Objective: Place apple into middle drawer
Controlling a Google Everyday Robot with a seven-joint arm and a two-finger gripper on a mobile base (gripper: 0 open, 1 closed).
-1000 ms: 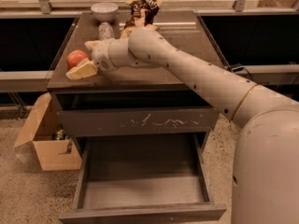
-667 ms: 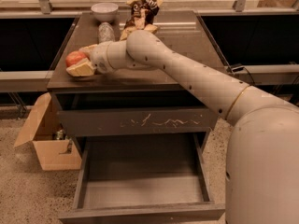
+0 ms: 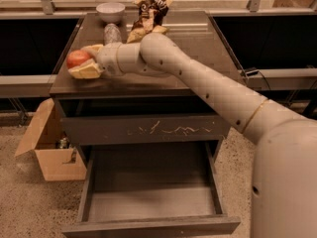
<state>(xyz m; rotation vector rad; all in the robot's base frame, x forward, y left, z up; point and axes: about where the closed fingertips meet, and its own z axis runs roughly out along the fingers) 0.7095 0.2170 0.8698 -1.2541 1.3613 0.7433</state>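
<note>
**On the worktop's left corner: apple in claw, drawer open below**

Nearest the camera: middle drawer (image 3: 148, 202), pulled out, plain front panel, its grey floor holding nothing yet. Left of it on the ground: cardboard box (image 3: 49, 155), flaps open. Directly above the drawer: scratched drawer front (image 3: 148, 129), partly open.

Next back: worktop (image 3: 193, 48), dark. At its front-left corner: apple (image 3: 77, 58), red-orange, set between the two pale fingers of the claw (image 3: 80, 61). One finger lies low in front, the other behind. The claw is clamped on the apple, with the arm reaching in from the right. Whether the fruit has left the surface cannot be told.

Farther back: clear bottle (image 3: 112, 33) lying down, then white bowl (image 3: 110, 10) and crumpled snack bag (image 3: 148, 14) at the rear edge.

Risks, as judged: the smooth round skin may roll out of the grip on the swing out and down. A slip at this corner would send the apple to the ground or into the box, not the drawer. Clipping the worktop lip on the descent could knock it loose.

Change from a second ago: the claw has shifted slightly left, closer around the apple. The apple has scarcely moved.
</note>
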